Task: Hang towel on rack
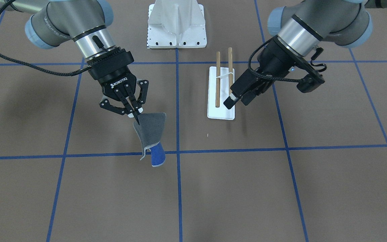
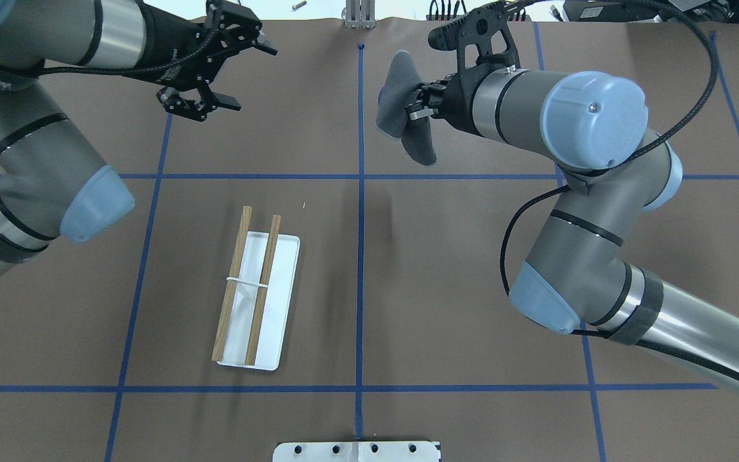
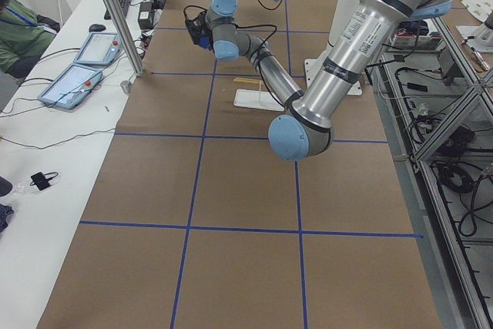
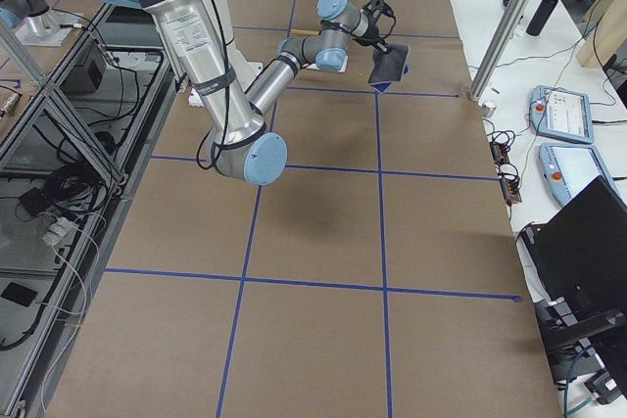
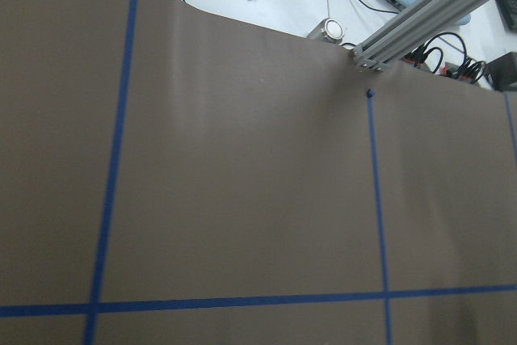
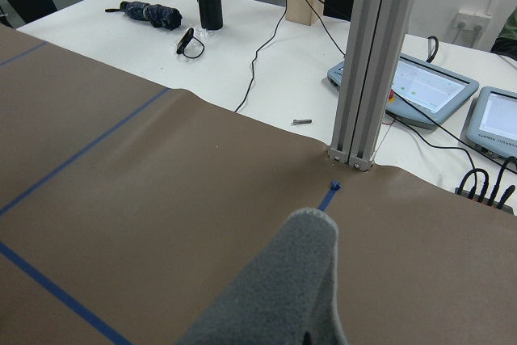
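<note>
- Right pincer (image 1: 135,116) clenched on towel (image 1: 150,132), pinching its upper edge.
- Cloth dangles clear of counter (image 1: 281,188), grey face out, blue tip lowest. Likely held so that free end can drape over rods.
- Towel aloft toward counter's far edge, about mid-length.
- Rack (image 1: 221,97) stands nearer robot-side edge, in left half. Rods bare, well apart from towel.
- Left pincer (image 1: 238,101) released, hovering empty beyond rack toward far edge. Probably placed to catch or spread cloth.
</note>
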Robot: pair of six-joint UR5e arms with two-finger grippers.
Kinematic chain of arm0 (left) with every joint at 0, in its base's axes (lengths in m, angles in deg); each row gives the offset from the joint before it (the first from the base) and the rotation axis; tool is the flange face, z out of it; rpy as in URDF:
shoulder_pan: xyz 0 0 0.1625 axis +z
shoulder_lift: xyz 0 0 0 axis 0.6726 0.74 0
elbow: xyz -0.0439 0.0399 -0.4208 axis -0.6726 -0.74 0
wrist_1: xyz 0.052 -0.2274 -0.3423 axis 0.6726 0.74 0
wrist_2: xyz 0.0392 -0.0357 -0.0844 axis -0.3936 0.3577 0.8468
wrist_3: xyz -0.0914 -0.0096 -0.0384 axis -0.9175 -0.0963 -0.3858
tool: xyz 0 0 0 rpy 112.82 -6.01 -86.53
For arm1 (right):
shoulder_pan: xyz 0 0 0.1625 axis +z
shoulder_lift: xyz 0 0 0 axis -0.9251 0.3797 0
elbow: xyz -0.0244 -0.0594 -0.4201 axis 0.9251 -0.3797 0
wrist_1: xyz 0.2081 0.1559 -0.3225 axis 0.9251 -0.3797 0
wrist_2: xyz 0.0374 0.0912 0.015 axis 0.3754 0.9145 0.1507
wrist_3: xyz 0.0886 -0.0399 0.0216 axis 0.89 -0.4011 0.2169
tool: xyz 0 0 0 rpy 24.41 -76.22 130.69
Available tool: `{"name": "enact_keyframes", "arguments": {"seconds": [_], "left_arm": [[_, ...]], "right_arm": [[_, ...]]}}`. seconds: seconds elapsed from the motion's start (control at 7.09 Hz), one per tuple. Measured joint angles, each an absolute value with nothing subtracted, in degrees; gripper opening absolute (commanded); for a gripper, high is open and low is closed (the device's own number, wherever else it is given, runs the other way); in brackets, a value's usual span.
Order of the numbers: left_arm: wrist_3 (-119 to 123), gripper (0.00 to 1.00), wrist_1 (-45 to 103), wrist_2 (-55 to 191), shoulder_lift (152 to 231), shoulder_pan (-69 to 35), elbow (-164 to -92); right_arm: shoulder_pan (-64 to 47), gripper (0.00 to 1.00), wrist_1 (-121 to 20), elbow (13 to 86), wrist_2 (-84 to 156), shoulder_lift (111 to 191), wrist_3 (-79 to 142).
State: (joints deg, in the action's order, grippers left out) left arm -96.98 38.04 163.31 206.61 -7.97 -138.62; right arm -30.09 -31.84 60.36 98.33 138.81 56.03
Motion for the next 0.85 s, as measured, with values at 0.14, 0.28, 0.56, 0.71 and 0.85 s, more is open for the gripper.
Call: {"name": "enact_keyframes", "arguments": {"seconds": [0.14, 0.28, 0.56, 0.71, 0.85], "left_arm": [[-103.66, 0.98, 38.07, 160.2, 209.13, -6.68, -137.69], [-109.1, 0.98, 38.33, 157.9, 211.11, -6.07, -136.17], [-116.08, 0.98, 41.91, 155.69, 212.49, -5.47, -132.69], [-117.74, 0.98, 43.73, 155.38, 212.62, -4.86, -131.22], [-118.68, 0.98, 44.67, 155.29, 212.64, -4.45, -130.55]], "right_arm": [[-31.58, 0.0, -31.86, 60.51, 95.22, 137.6, 60.65], [-32.85, 0.0, -31.83, 60.75, 92.7, 136.77, 64.56], [-35.0, 0.0, -31.79, 62.16, 88.99, 136.08, 69.02], [-35.57, 0.0, -31.75, 62.73, 87.87, 135.72, 70.43], [-35.9, 0.0, -31.74, 62.85, 86.87, 135.09, 71.36]]}}
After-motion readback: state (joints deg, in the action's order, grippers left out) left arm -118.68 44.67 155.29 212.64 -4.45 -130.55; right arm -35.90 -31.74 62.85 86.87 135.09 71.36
